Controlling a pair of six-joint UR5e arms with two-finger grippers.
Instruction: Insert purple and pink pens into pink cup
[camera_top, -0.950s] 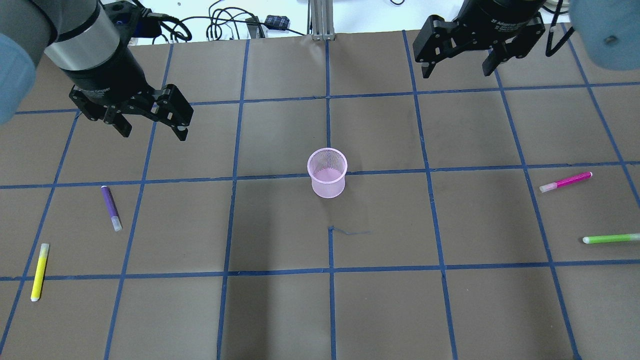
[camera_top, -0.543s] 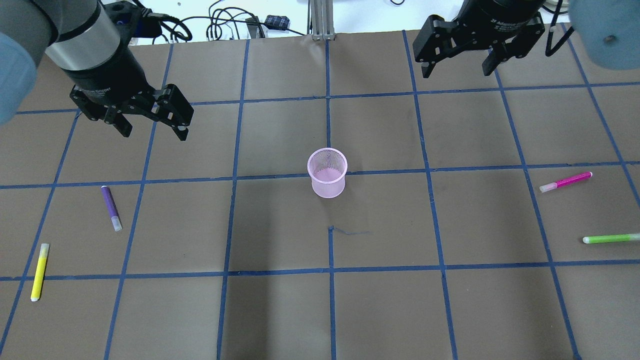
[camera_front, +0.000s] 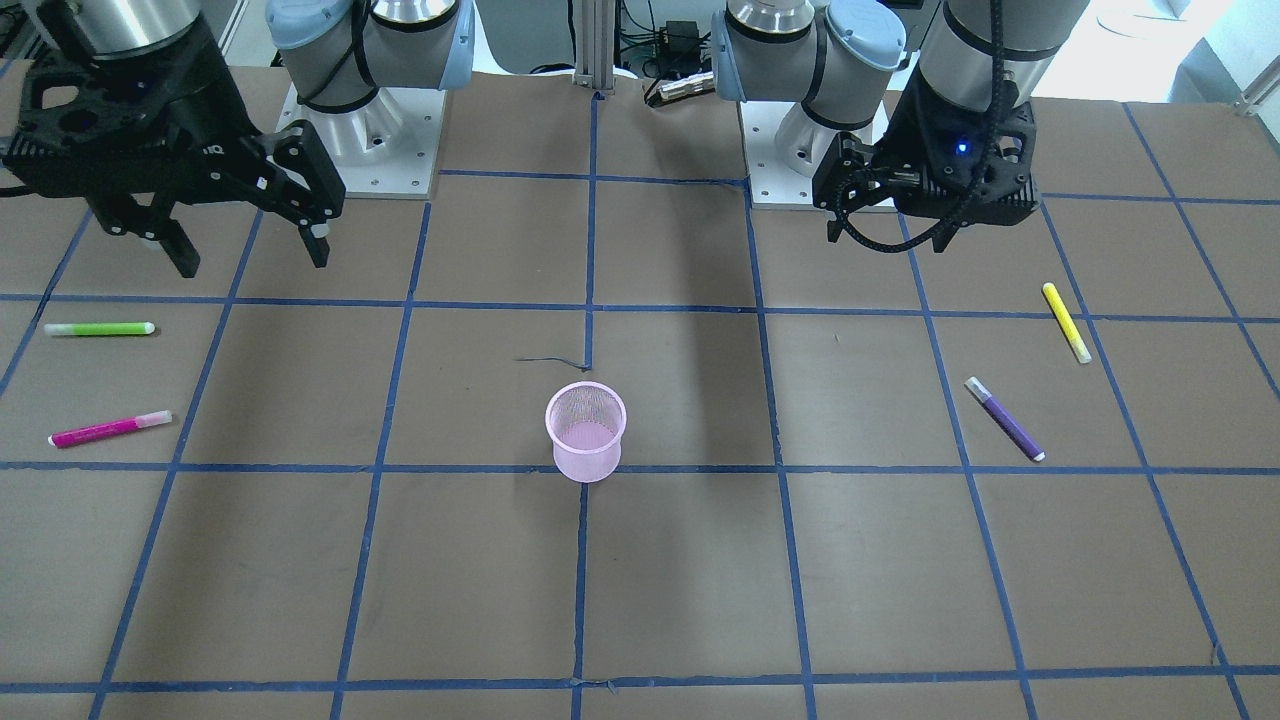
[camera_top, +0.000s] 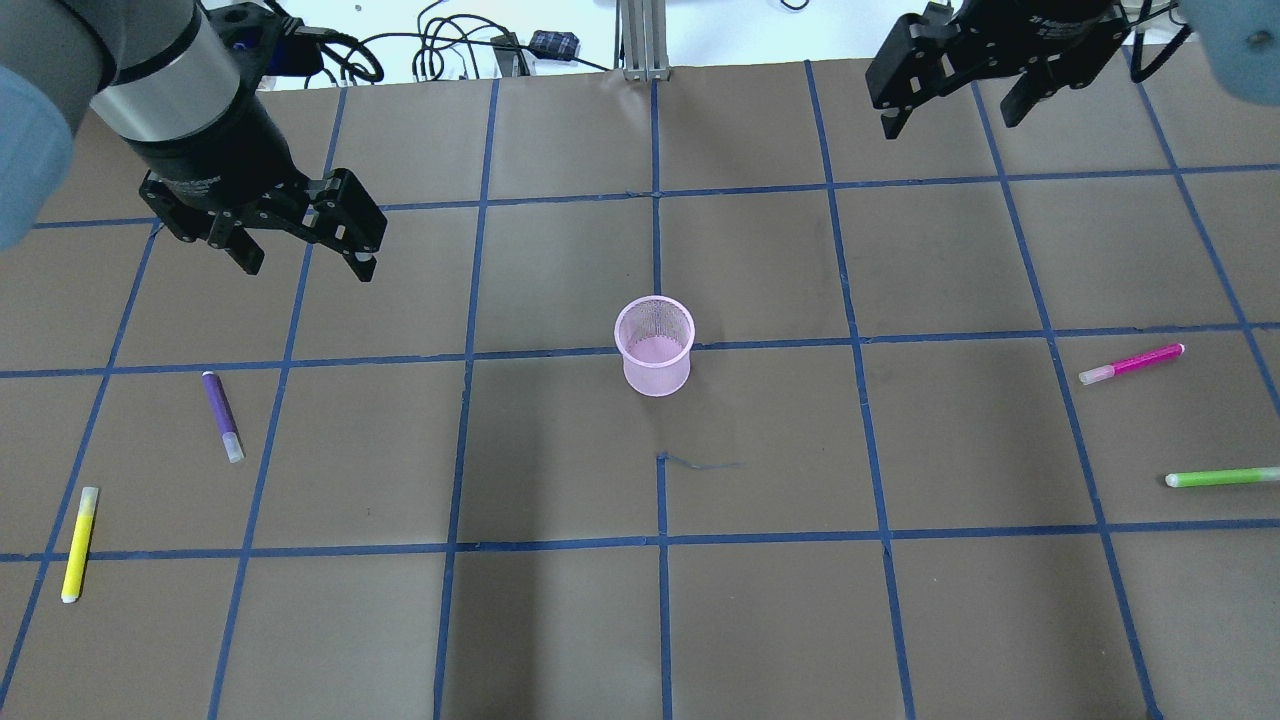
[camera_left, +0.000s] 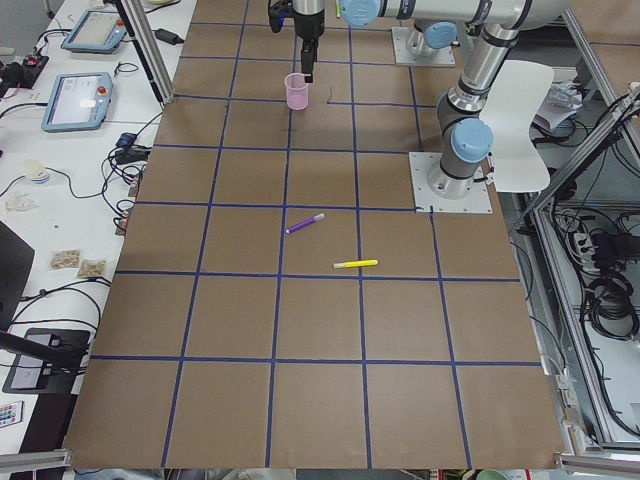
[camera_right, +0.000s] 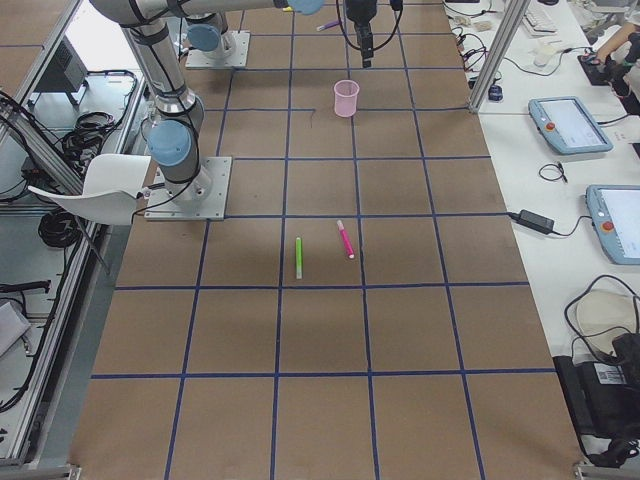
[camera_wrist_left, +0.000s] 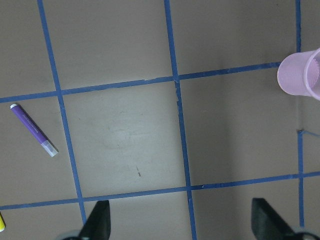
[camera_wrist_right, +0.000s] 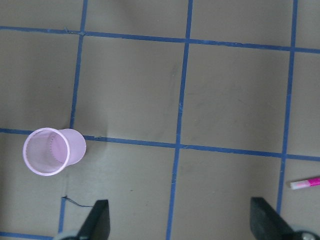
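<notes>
The pink mesh cup (camera_top: 655, 345) stands upright at the table's middle, empty; it also shows in the front view (camera_front: 586, 432). The purple pen (camera_top: 222, 415) lies flat on the left, near-side of my left gripper (camera_top: 305, 268), which is open, empty and held high. The left wrist view shows the purple pen (camera_wrist_left: 34, 130) and the cup (camera_wrist_left: 300, 75). The pink pen (camera_top: 1132, 363) lies flat at the right. My right gripper (camera_top: 950, 122) is open and empty, high near the far edge. The right wrist view shows the cup (camera_wrist_right: 50, 150) and the pink pen's end (camera_wrist_right: 305, 183).
A yellow pen (camera_top: 78, 545) lies at the near left, close to the purple one. A green pen (camera_top: 1220, 477) lies at the right edge, near-side of the pink pen. Cables (camera_top: 450, 50) and a metal post (camera_top: 640, 40) sit beyond the far edge.
My right gripper has moved toward the far edge and a little to the right. The left gripper, pens and cup have not visibly moved.
</notes>
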